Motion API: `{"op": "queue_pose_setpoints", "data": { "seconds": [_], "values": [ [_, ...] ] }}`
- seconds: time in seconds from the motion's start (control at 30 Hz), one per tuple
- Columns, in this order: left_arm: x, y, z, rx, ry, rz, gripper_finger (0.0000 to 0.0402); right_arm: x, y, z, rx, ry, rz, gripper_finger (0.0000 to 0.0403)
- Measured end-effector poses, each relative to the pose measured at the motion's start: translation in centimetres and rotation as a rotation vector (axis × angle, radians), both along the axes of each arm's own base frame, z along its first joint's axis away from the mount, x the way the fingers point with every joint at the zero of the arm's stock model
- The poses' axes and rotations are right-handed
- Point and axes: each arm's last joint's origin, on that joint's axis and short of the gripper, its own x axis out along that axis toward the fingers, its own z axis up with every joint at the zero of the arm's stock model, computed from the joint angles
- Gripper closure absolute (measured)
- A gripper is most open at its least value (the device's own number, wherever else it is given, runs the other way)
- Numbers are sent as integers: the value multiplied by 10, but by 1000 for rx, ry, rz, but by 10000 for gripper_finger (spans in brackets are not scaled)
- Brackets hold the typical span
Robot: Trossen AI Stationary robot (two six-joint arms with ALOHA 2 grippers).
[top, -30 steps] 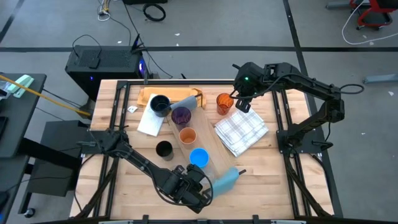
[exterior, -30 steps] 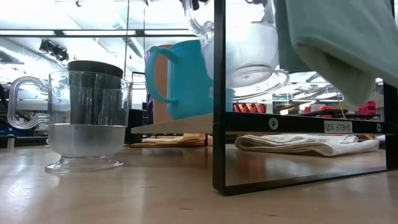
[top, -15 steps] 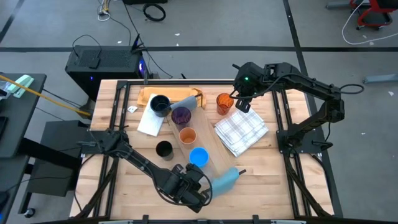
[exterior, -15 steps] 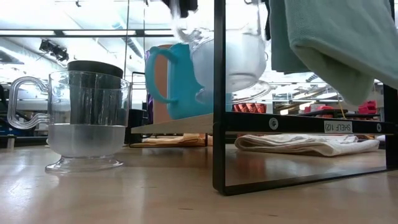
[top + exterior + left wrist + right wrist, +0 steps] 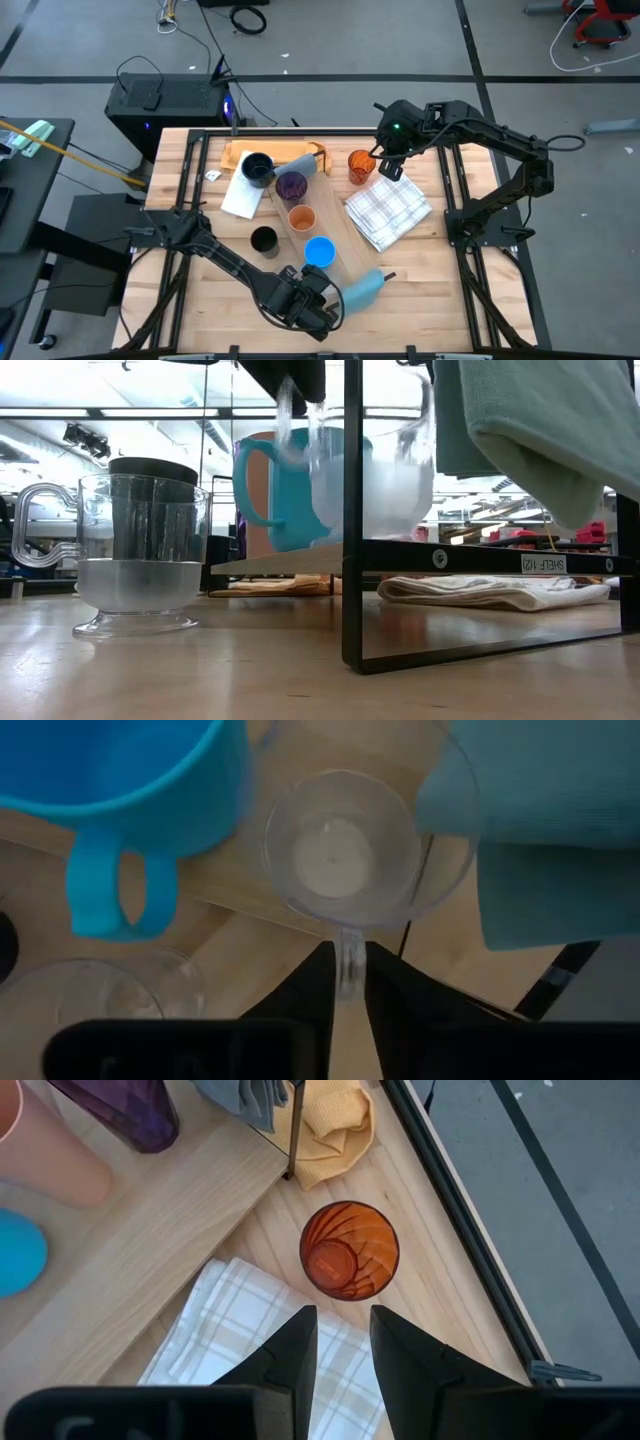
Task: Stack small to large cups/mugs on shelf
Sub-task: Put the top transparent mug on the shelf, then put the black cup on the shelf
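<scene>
A wooden table (image 5: 200,300) held a long pale shelf (image 5: 345,245) running diagonally across its middle. On the shelf stood a purple tumbler (image 5: 291,185), a pale orange cup (image 5: 301,219) and a bright blue mug (image 5: 319,252) in a row, with a teal cloth (image 5: 362,291) draped over the near end.

The left gripper (image 5: 346,982) was at the near end of the shelf, beside the blue mug. Its two dark fingers (image 5: 310,995) pinched the handle of a small clear glass cup (image 5: 340,860), which sat upright on the shelf between the blue mug and the teal cloth. In the low view the clear cup (image 5: 370,485) rested with its base on the shelf, just beside the blue mug (image 5: 275,490).

A second clear glass mug (image 5: 135,555) stood on the table in front of a black cup (image 5: 264,240), both off the shelf. A dark navy mug (image 5: 257,168) sat on a white paper near the far end.

The right gripper (image 5: 343,1342) hung above a dark orange cup (image 5: 349,1249), which stood on the table beside a white checked cloth (image 5: 260,1340). Its fingers were slightly spread and held nothing.
</scene>
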Motion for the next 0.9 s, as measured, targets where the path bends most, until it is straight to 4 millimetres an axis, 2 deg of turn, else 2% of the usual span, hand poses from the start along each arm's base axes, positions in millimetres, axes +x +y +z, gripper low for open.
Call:
{"op": "queue_pose_setpoints", "data": {
  "seconds": [0.4,0.67,0.9],
  "values": [
    [0,-5,1,-19,-27,-13,312,0,0,0,-1,1,3,300],
    [1,-5,1,-8,-28,-24,260,0,0,0,-1,2,3,300],
    [-6,1,24,-24,-79,-19,211,0,0,0,-1,1,3,300]
  ]
}}
